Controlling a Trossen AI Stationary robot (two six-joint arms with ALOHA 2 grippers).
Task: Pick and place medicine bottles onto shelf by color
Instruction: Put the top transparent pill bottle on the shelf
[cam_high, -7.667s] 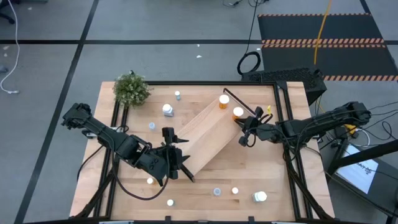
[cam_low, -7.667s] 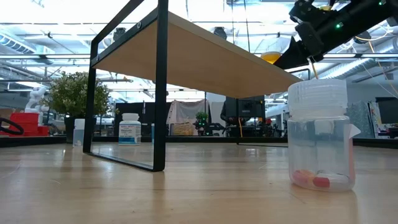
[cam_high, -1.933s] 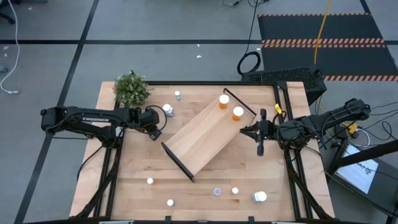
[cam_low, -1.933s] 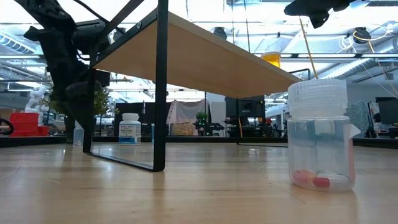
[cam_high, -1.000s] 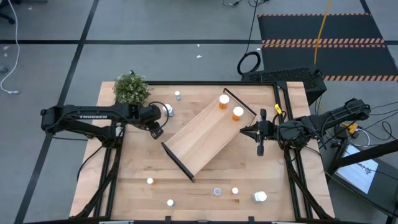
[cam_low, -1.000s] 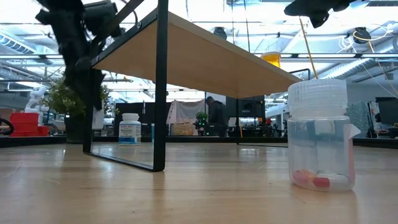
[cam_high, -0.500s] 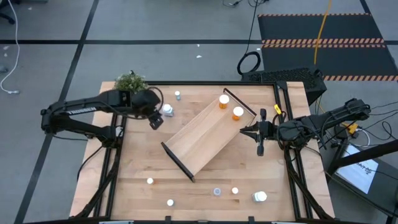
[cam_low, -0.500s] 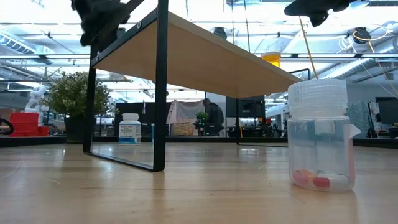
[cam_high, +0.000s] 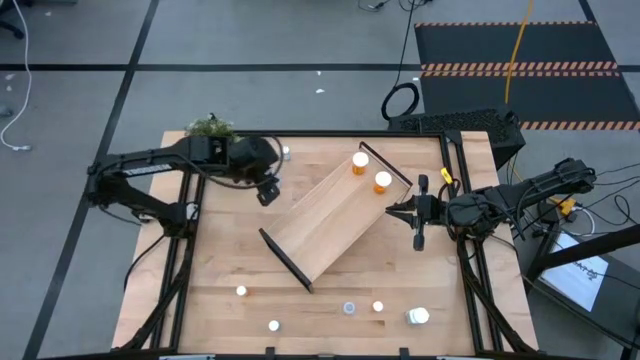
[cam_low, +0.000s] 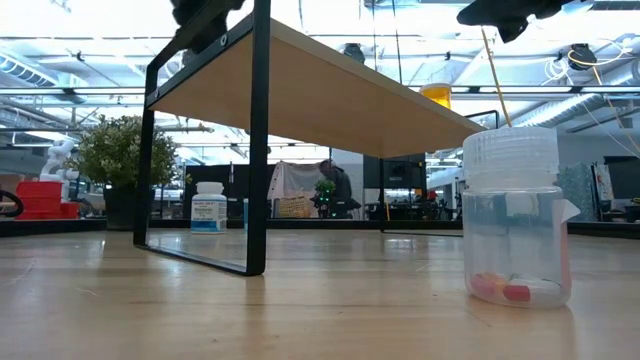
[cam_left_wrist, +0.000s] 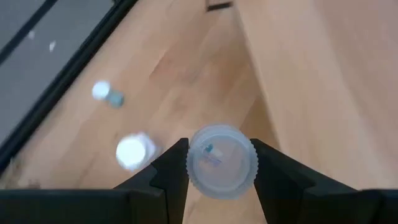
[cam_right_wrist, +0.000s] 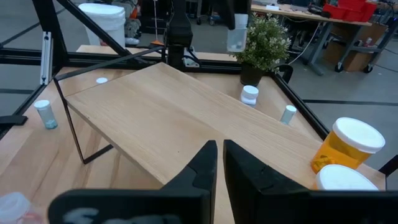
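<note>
My left gripper (cam_high: 268, 190) hangs high over the table between the green plant (cam_high: 210, 127) and the shelf's (cam_high: 335, 220) far-left long edge, shut on a pale clear bottle (cam_left_wrist: 221, 162). The light-wood shelf stands slantwise on its black end brackets. Two orange bottles (cam_high: 360, 163) (cam_high: 382, 182) stand on its far right end. My right gripper (cam_right_wrist: 219, 149) is shut and empty, level, just off that end. Other small bottles stand on the tabletop. My left gripper pinches the bottle at its ribbed cap (cam_left_wrist: 193, 163) between the two fingers (cam_left_wrist: 171, 165), one on either side. The fingers come from above, slanting down. The bottle hangs upright below them (cam_right_wrist: 237, 31), lifted clear of the table.
A white bottle (cam_left_wrist: 132, 151) and a small pale one (cam_high: 286, 153) stand on the table below and beyond my left gripper. Several small bottles (cam_high: 349, 308) dot the near part of the table; one clear bottle holding red pills (cam_low: 515, 215) stands close before the low camera.
My left gripper has risen well above the table and gone toward the shelf, away from the table's left edge, carrying the pale bottle upright. In the low view it has climbed from beside the shelf's bracket to above the board. My right arm has risen a little and moved sideways.
</note>
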